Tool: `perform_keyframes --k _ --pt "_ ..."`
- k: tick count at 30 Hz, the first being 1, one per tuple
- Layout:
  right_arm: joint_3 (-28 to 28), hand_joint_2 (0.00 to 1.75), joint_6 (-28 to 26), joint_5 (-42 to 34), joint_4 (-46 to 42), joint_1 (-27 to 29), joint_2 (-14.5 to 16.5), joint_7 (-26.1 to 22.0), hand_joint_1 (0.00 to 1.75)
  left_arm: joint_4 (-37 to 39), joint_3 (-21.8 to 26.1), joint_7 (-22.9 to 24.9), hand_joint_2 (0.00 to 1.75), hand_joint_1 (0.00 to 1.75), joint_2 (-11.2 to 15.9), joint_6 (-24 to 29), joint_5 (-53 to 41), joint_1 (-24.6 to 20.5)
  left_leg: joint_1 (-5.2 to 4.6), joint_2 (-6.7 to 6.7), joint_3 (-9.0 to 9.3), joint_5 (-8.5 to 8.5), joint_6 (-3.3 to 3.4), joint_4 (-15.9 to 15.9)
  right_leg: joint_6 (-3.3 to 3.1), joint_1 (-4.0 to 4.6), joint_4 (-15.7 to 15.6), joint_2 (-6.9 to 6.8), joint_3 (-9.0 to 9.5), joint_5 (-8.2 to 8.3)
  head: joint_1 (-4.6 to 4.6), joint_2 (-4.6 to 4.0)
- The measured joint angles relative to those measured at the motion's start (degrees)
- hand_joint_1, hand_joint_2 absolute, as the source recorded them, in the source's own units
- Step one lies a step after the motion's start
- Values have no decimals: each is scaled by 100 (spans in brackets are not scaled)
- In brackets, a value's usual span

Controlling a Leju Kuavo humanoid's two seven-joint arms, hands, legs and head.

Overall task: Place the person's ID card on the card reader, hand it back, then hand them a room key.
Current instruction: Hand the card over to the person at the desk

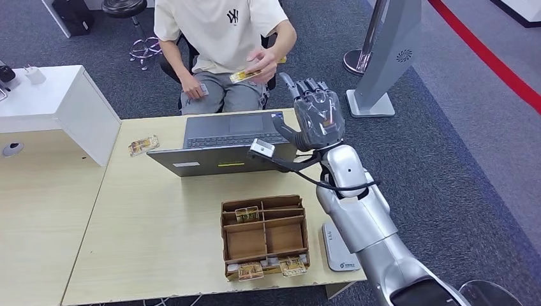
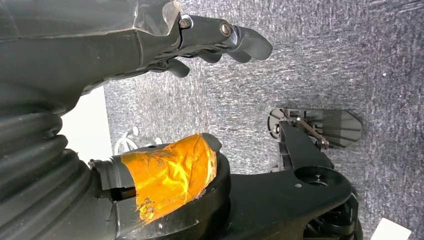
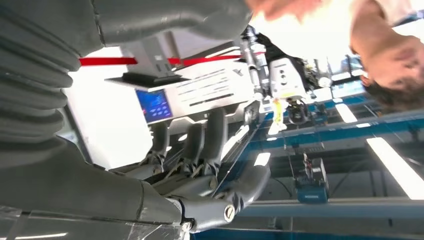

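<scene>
right hand [image 1: 317, 118] is hovering raised with fingers spread, holding nothing, near the person's hand [image 1: 263, 64], which is gripping the card [image 1: 245, 76]. left hand [image 2: 200, 40] is hanging with fingers open, grasping nothing. best to be waiting palm-up, steady, before pinching.

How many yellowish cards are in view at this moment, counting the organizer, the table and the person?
5, perhaps more hidden: one in the organizer's back compartment, two in its front row, one on the table left of the laptop, one in the person's raised hand.
</scene>
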Motion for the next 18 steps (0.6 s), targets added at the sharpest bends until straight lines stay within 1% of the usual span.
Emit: perform_keyframes --k 7,9,10,12,14,15,16,18 --pt "-422 0 -5 -814 -1520 1155 277 -989 0 0 0 -137 175 0 2 27 64 88 1 0 0 -2 -1 -2 2 0 0 0 -1 -4 0 -1" --pt "-509 0 -9 -1218 -1920 1504 357 -1245 0 0 0 -179 175 0 3 51 74 119 1 0 0 -3 -1 -2 2 0 0 0 -1 -4 0 -1" --pt "-532 0 -9 -1541 -2106 1672 384 -1338 0 0 0 -200 175 0 4 66 80 134 1 0 0 -3 -1 -2 2 0 0 0 -1 -5 0 0" --pt "-489 0 50 -2544 -2466 2010 388 -1410 0 0 5 -254 175 0 10 97 90 164 0 0 -1 -4 0 -3 2 0 -1 -1 -2 -6 1 -1" --pt "-363 0 308 -3793 -2857 2328 323 -1466 0 0 26 -296 175 0 21 121 96 199 -1 2 -2 -6 2 -3 2 -1 -2 0 -2 -6 1 -2" --pt "-295 0 566 -4397 -3054 2472 272 -1537 0 0 47 -311 175 0 29 131 98 216 -1 3 -2 -8 2 -3 2 -1 -2 0 -3 -6 0 -1" --pt "-234 0 943 -4984 -3241 2607 215 -1641 0 0 70 -324 175 0 39 139 100 230 -1 4 -2 -8 2 -3 2 -1 -2 1 -3 -6 0 -1" --pt "-142 0 1957 -6065 -3566 2841 87 -1883 0 0 123 -340 175 0 58 151 102 245 -1 4 -2 -9 2 -2 2 -1 -2 1 -4 -6 -1 0"
